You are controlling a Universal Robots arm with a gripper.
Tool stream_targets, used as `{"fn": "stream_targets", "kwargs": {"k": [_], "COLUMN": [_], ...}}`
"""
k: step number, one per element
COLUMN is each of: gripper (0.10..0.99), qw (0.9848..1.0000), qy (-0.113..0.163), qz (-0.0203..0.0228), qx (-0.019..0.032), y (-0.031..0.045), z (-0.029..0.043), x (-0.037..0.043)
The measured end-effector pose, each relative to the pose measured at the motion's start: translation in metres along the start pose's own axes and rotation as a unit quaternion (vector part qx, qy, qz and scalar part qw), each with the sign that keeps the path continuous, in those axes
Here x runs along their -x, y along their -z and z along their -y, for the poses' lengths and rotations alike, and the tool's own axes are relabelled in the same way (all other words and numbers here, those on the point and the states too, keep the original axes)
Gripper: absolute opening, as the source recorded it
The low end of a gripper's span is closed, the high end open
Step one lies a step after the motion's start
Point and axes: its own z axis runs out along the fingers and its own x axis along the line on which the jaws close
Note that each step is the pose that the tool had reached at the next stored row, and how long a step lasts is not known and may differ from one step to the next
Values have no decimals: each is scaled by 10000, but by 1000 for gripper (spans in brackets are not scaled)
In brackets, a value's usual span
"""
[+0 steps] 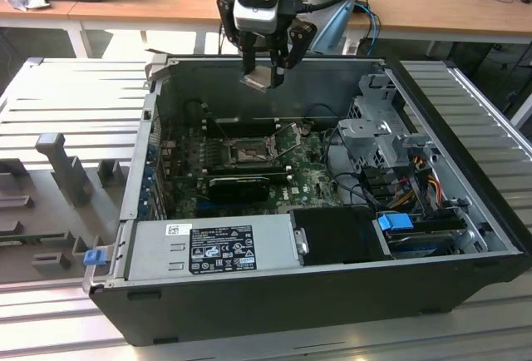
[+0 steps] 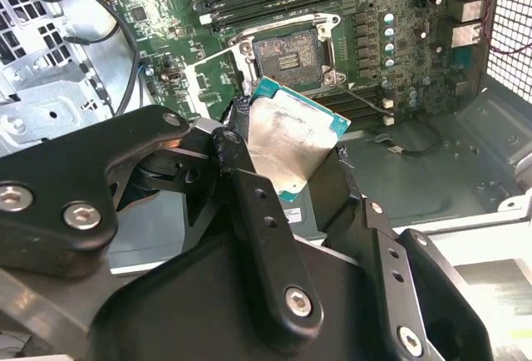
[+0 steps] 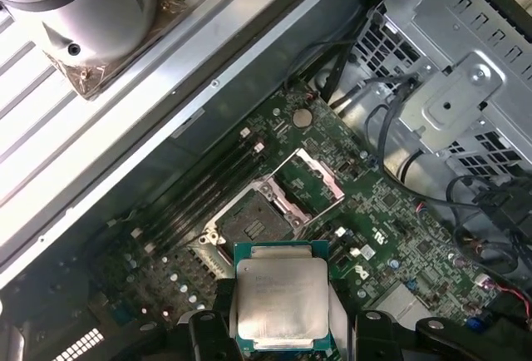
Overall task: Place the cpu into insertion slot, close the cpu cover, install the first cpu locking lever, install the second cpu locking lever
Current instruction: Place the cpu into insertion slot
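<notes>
one cpu [image 3: 281,299], silvery face showing, is pinched at its edges by the gripper's [image 1: 266,70] two fingers, above the open case [image 1: 274,294]. below lies one uncovered insertion slot [image 3: 249,224], with its one cpu cover [image 3: 332,182] hinged open beside it.

Silvery square cpu [image 3: 281,301] aloft, tilted — dark-framed insertion slot [image 3: 249,224] bare below, its cpu cover [image 3: 312,180] open

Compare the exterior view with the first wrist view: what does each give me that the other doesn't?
Exterior view: the whole case, the power supply, and the gripper high above the motherboard. First wrist view: the coin battery, and the cpu cover laid open beside the insertion slot. Both: the cpu held in the gripper above the empty slot.
</notes>
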Motion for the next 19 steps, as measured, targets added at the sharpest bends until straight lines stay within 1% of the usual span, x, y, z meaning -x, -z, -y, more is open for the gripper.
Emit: {"fn": "stream_targets", "kwargs": {"k": [19], "gripper": [529], "qw": [9995], "qy": [-299], "qz": [26], "qx": [6], "y": [0], "z": [1], "x": [-1]}}
